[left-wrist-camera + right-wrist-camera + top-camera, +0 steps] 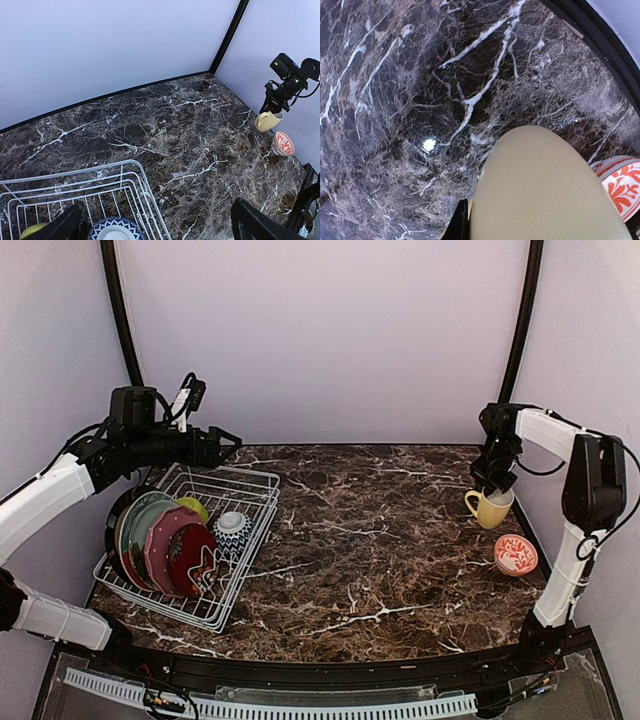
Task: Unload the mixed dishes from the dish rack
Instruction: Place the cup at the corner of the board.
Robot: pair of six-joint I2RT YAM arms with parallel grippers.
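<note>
The white wire dish rack (252,479) stands at the table's left. In it, several plates (165,540) lean on edge beside a lime-green bowl (193,506) and a blue-white bowl (232,530). My left gripper (230,443) hovers open over the rack's far end, holding nothing. Its wrist view shows the rack (135,170) and the blue-white bowl (115,230) below. My right gripper (497,485) is shut on the rim of the pale yellow mug (488,508) at the far right, low over the table. One finger (460,222) lies outside the mug (545,190); the other is hidden.
A red-white patterned bowl (516,554) sits on the dark marble table (370,540) near the right edge, just in front of the mug. Pale walls close in the back and both sides, and the right arm's base post (560,590) stands beside the bowl.
</note>
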